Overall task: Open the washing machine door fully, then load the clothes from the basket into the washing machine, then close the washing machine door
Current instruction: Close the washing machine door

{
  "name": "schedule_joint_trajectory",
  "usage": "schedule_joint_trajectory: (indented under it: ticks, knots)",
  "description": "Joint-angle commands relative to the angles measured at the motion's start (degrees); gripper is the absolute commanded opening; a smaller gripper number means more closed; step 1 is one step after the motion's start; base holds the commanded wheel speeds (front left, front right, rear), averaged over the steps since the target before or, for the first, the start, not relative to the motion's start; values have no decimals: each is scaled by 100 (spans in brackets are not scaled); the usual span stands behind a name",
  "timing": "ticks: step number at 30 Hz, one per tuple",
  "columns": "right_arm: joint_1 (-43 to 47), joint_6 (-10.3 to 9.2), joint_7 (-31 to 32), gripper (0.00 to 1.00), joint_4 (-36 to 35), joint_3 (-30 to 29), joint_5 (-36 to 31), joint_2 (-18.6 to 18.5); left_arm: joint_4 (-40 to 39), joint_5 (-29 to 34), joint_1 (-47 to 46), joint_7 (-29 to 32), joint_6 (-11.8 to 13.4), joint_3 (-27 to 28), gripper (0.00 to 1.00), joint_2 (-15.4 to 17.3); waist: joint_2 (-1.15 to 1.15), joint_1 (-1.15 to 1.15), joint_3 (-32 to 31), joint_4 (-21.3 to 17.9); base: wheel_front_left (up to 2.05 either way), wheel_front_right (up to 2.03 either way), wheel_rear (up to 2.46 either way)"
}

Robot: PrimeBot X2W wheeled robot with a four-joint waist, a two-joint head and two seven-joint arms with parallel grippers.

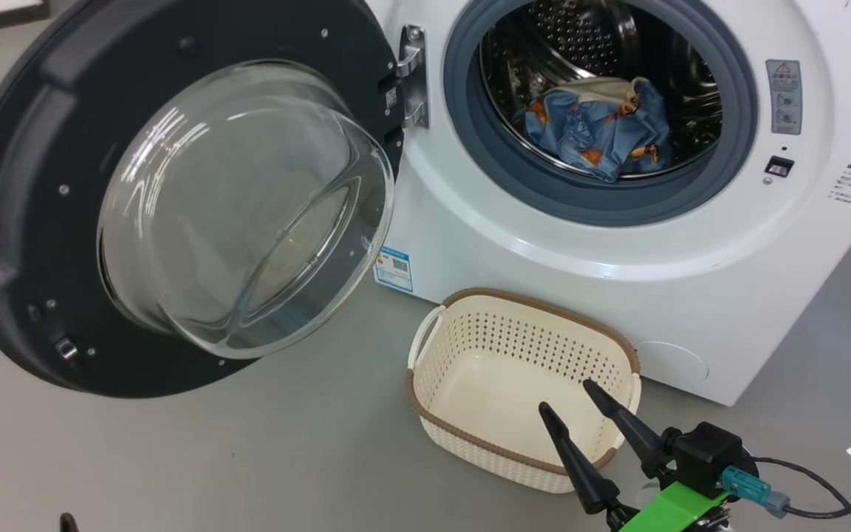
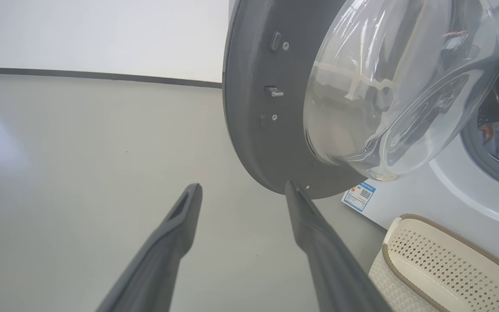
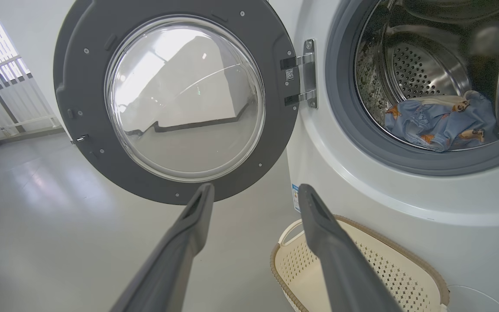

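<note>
White washer (image 1: 544,244) stands with its black door (image 1: 12,222) swung wide left. The basket (image 1: 544,303) is empty; the clothes (image 1: 595,133) lie in the drum (image 1: 580,44). The left pincer (image 2: 243,186), spread, is nearest the door's rim; the right pincer (image 1: 566,395) is spread too.

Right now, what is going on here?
A two-armed robot is loading laundry. The washing machine door stands wide open, the blue printed clothes lie in the drum, and the basket is empty. Both grippers are open and hold nothing: the right gripper by the basket, the left gripper near the door's lower rim. Only closing the door remains.
</note>
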Motion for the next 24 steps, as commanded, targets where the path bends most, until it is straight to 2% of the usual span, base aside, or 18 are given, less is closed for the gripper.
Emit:
schedule_joint_trajectory:
  ticks: [1, 16, 17, 19, 24]
  knots:
    - [-214, 9, -27, 100, -84, 161, 74, -54, -203, -40, -82, -37, 51, 222, 100, 41, 0, 0, 75, 67, 0, 0, 0]
    - [-371, 9, -27, 100, 30, 322, 202, -129, -464, -154, 94, -37, 240, 297, 100, 41, 0, 0, 63, 54, -1, -1, -1]
    - [-365, 9, -27, 100, 31, 319, 202, -127, -478, -168, 93, -37, 238, 306, 78, 41, 0, 0, 58, 52, 0, 0, 0]
    - [-348, 9, -27, 100, 33, 312, 202, -123, -501, -267, 84, -37, 221, 337, 0, 41, 0, 0, 50, 47, 0, 0, 0]
    - [-305, 9, -27, 100, 23, 278, 193, -113, -587, -661, 22, -37, 206, 518, 0, 41, 0, 0, 46, 47, 0, 0, 0]
